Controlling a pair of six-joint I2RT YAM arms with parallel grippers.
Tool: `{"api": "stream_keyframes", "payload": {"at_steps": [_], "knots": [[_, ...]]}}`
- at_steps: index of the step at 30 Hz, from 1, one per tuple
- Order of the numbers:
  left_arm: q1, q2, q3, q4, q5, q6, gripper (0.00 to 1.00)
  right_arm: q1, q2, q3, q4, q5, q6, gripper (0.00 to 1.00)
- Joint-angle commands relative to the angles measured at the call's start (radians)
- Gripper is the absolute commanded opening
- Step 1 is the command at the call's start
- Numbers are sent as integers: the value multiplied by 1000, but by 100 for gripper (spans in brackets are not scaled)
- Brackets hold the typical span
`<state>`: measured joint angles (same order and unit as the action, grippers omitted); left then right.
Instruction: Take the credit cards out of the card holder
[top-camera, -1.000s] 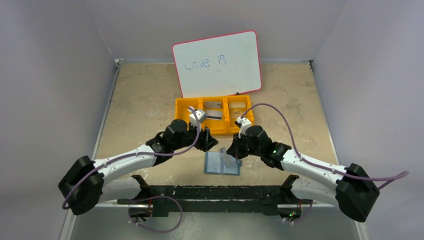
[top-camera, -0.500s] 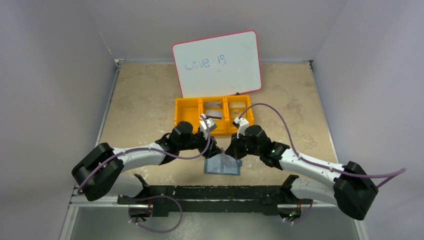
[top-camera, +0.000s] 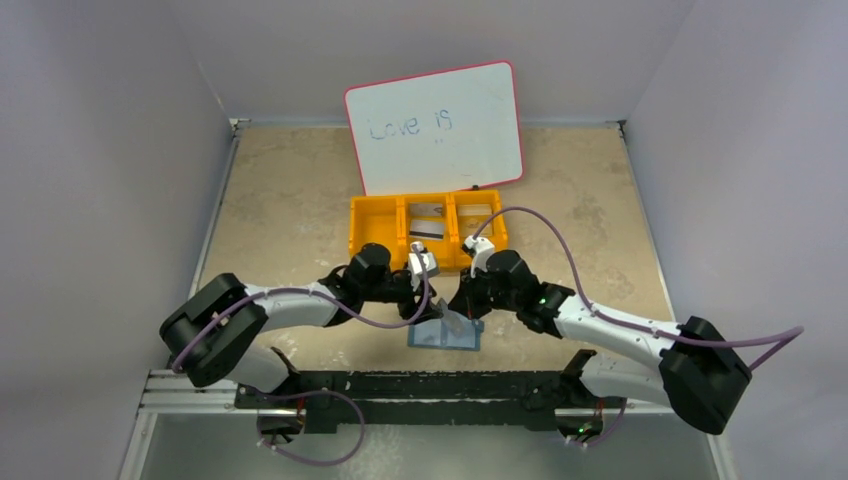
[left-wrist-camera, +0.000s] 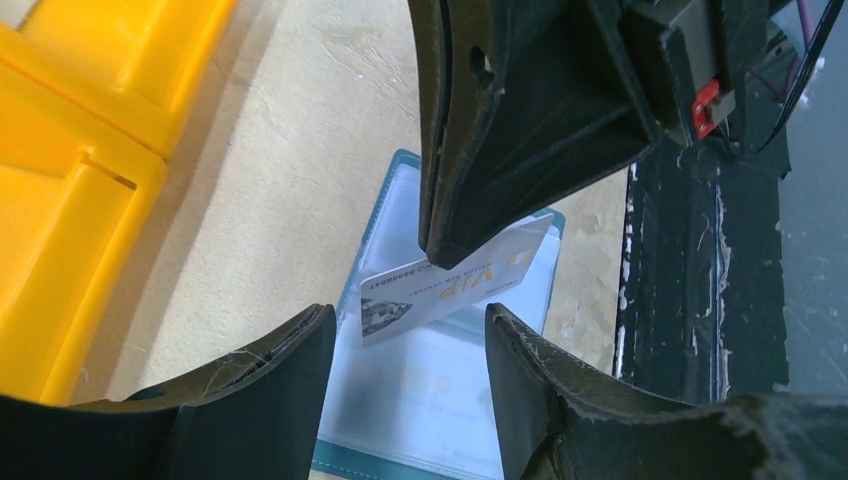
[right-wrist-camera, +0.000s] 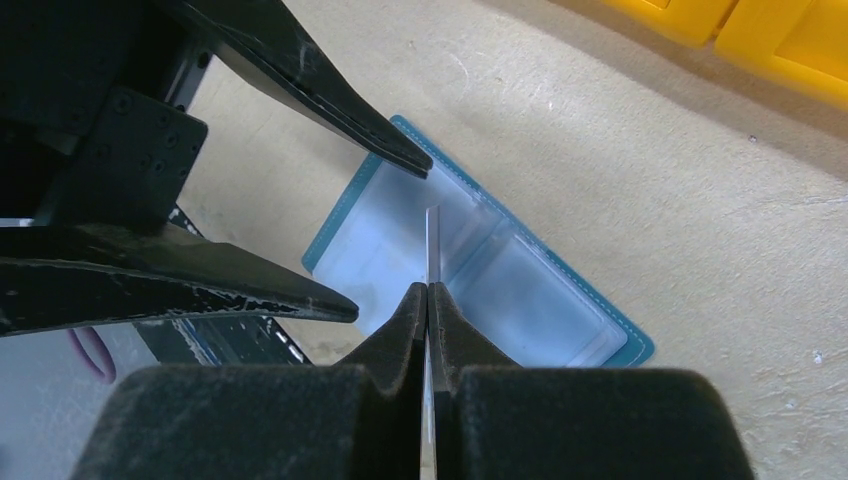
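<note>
The card holder (top-camera: 443, 336) lies open and flat on the table, teal-rimmed with clear pale-blue pockets; it also shows in the left wrist view (left-wrist-camera: 440, 385) and the right wrist view (right-wrist-camera: 520, 285). My right gripper (top-camera: 457, 313) is shut on a silver credit card (left-wrist-camera: 455, 283) marked VIP, held tilted just above the holder. In the right wrist view the gripper (right-wrist-camera: 428, 290) pinches that card (right-wrist-camera: 433, 240) edge-on. My left gripper (left-wrist-camera: 408, 318) is open, its jaws either side of the card's free end without touching it; it sits just left of the right gripper (top-camera: 428, 303).
An orange three-compartment bin (top-camera: 372, 225) stands behind the grippers, with flat cards in its middle (top-camera: 427, 211) and right (top-camera: 478, 212) compartments. A pink-rimmed whiteboard (top-camera: 435, 125) leans behind it. A black rail (top-camera: 420, 385) runs along the table's near edge.
My left arm has swung right and down from the bin to the card holder, its open jaws now at the card. My right gripper has stayed put, still gripping the card.
</note>
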<state>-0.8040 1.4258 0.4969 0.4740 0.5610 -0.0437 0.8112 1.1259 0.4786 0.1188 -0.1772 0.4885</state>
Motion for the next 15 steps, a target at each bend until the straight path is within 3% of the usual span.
{"api": "stream_keyframes", "payload": {"at_steps": [1,15], "knots": [[9,36,6,73,84,78,56,-3,-1,19,45,-20,-17,0],[20,133,58,62,164,153,55,-3,13,8,64,-44,-14,0]]}}
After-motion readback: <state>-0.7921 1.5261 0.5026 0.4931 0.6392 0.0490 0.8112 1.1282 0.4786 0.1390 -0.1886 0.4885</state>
